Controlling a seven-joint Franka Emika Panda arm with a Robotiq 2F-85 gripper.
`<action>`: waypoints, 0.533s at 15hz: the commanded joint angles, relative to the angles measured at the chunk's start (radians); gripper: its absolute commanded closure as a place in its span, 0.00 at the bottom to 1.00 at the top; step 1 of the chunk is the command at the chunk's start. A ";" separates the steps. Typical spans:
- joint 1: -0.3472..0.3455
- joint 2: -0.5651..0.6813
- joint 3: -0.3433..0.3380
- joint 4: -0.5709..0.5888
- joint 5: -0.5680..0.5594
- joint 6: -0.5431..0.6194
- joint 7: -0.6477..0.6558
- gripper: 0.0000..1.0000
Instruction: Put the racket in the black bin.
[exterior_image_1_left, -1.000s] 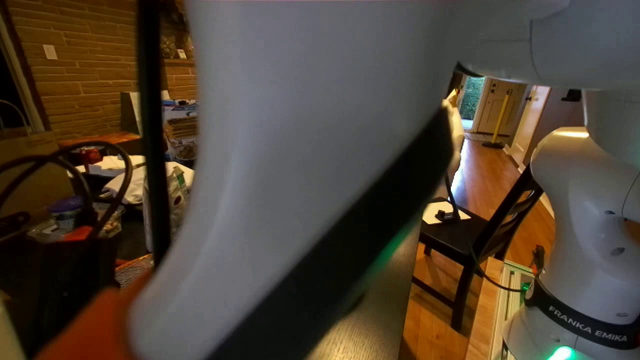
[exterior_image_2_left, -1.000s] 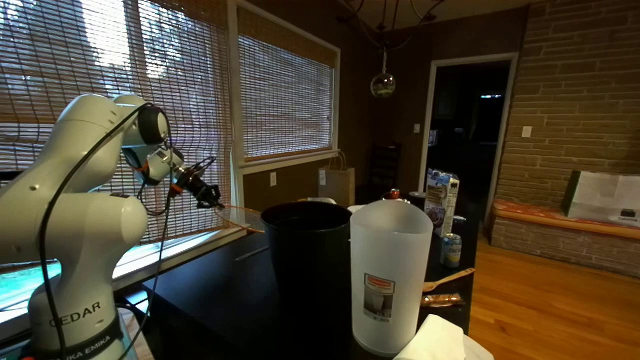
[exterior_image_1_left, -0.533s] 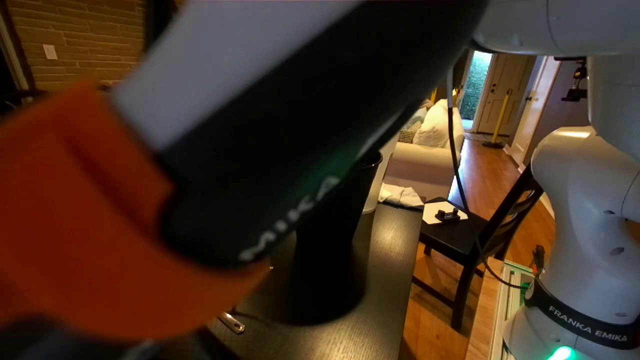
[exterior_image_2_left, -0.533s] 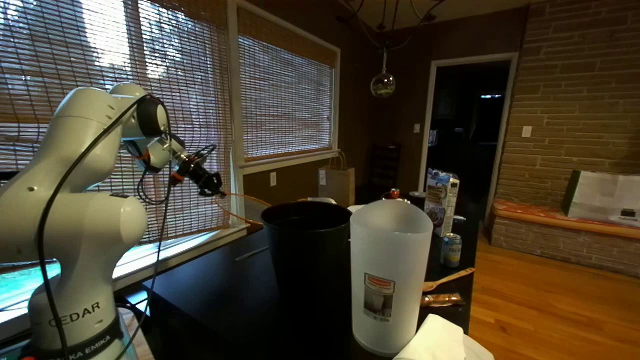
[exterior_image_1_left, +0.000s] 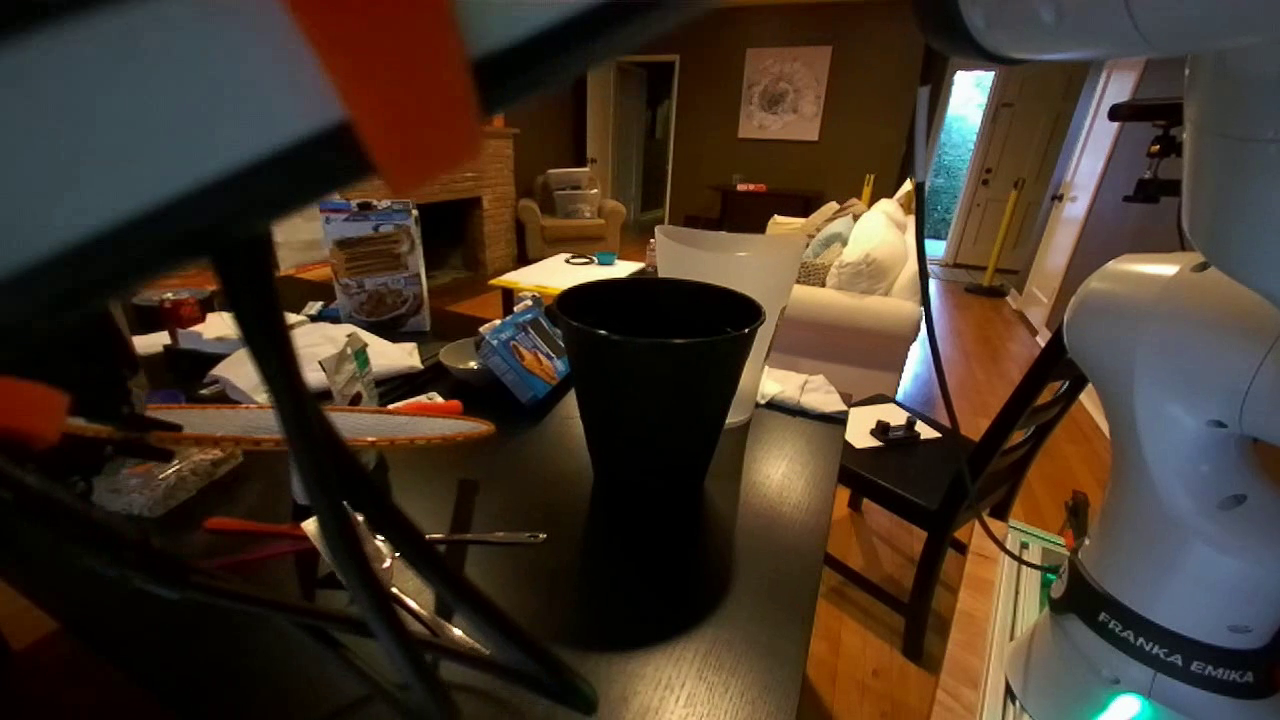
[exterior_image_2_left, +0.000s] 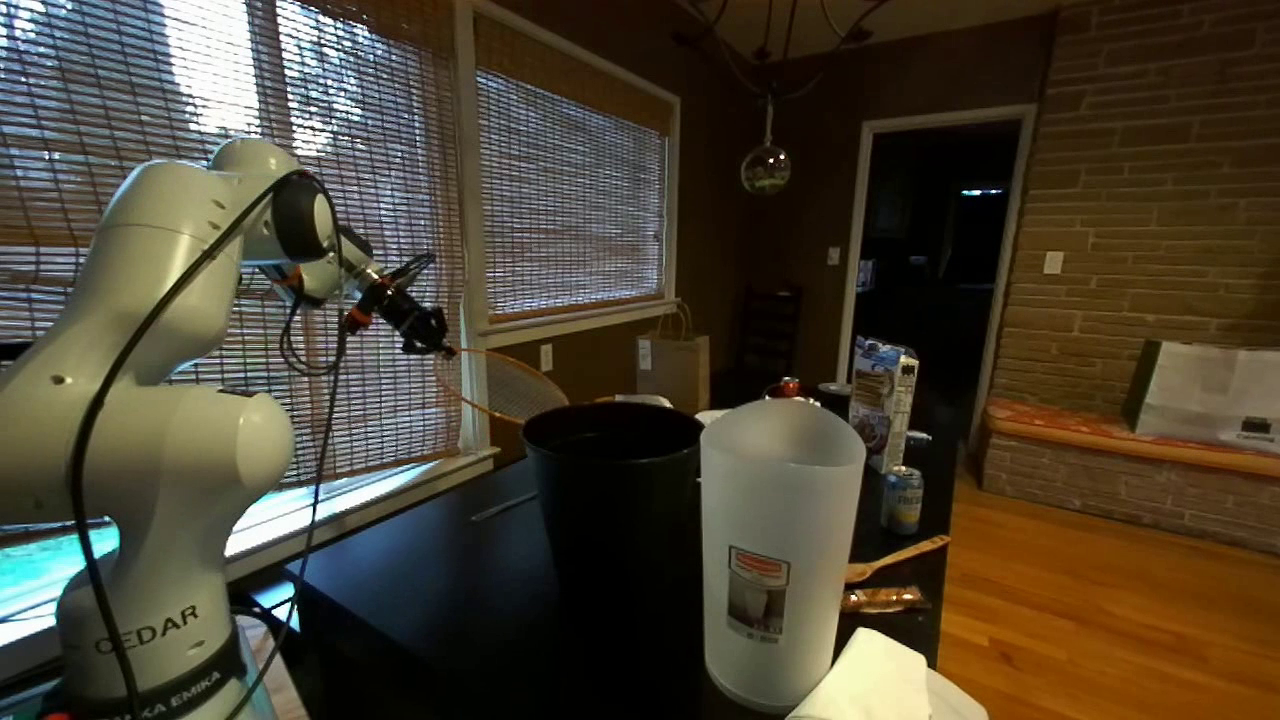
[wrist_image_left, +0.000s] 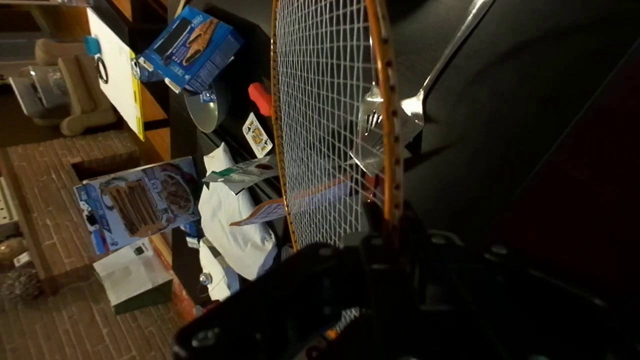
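The racket has an orange oval frame and a pale string grid; it shows in the wrist view (wrist_image_left: 325, 115) and in both exterior views (exterior_image_2_left: 520, 388) (exterior_image_1_left: 340, 425). My gripper (exterior_image_2_left: 447, 350) is shut on the edge of the racket's frame, which also shows between the dark fingertips in the wrist view (wrist_image_left: 392, 222). The racket is held above the table, its head reaching out towards the black bin. The handle is hidden. The black bin stands upright on the table in both exterior views (exterior_image_2_left: 615, 500) (exterior_image_1_left: 655, 390). In an exterior view the racket's far end appears just above the bin's rim.
A translucent white bin (exterior_image_2_left: 780, 560) stands beside the black bin. A metal utensil (wrist_image_left: 415, 105) lies below the racket. A blue box (wrist_image_left: 192, 47), a tall food box (exterior_image_1_left: 375, 265), white cloth (exterior_image_1_left: 320, 355) and a bowl (wrist_image_left: 205, 107) crowd the table. A can (exterior_image_2_left: 903, 500) stands near its edge.
The gripper has risen with the racket in its grasp, and the racket's head has come up. The arm, which blocked much of an exterior view, has moved up and away, baring the black bin.
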 joint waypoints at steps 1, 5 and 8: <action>0.008 -0.012 0.000 0.048 -0.003 -0.020 -0.001 0.98; 0.013 -0.032 0.002 0.128 -0.005 -0.046 -0.034 0.98; 0.004 -0.077 0.008 0.146 0.015 -0.077 -0.054 0.98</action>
